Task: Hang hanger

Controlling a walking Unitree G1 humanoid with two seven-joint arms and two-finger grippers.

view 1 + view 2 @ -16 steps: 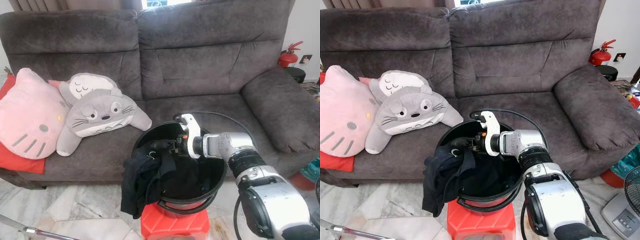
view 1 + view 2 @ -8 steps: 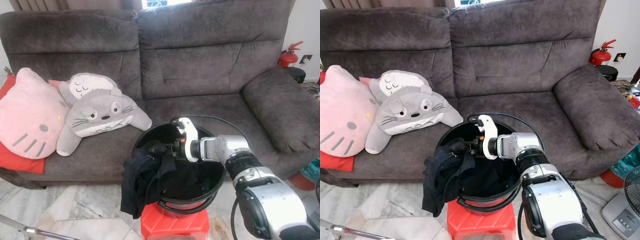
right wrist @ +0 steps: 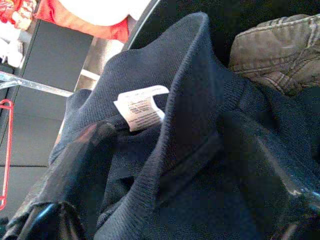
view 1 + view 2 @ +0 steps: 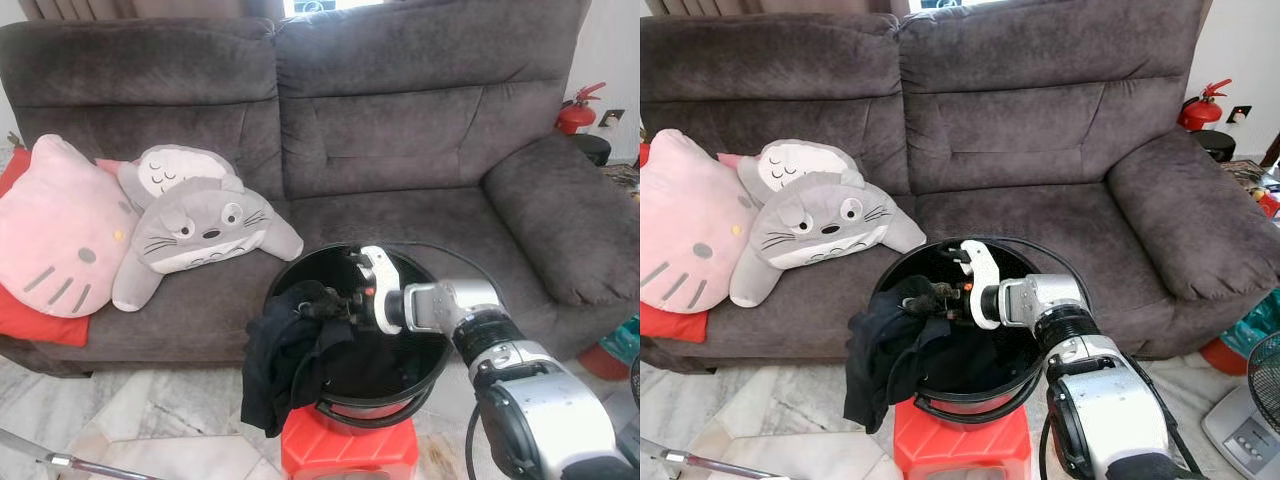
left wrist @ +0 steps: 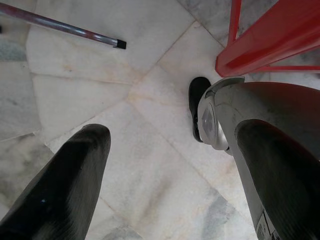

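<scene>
A dark navy garment (image 4: 285, 355) hangs over the near-left rim of a black round basket (image 4: 425, 375). My right gripper (image 4: 322, 303) reaches into the basket from the right and sits at the top of that garment. In the right wrist view its two black fingers (image 3: 75, 165) stand open on either side of a raised fold of the navy cloth (image 3: 190, 100), beside a white label (image 3: 140, 107). An olive-brown garment (image 3: 275, 42) lies deeper in the basket. A thin red wire frame (image 3: 6, 150) shows beyond the basket. My left gripper (image 5: 165, 200) hangs idle over the floor.
The basket stands on a red stool (image 4: 350, 450) in front of a grey sofa (image 4: 400, 130). On the sofa's left lie a pink cat cushion (image 4: 55, 235) and a grey plush (image 4: 200, 230). A metal rod (image 4: 50, 458) runs above the marble floor. A fire extinguisher (image 4: 578, 110) stands at the right.
My right gripper has pushed left onto the garment at the rim, then sunk a little lower into the basket. The cloth's top fold has bunched up at the fingers.
</scene>
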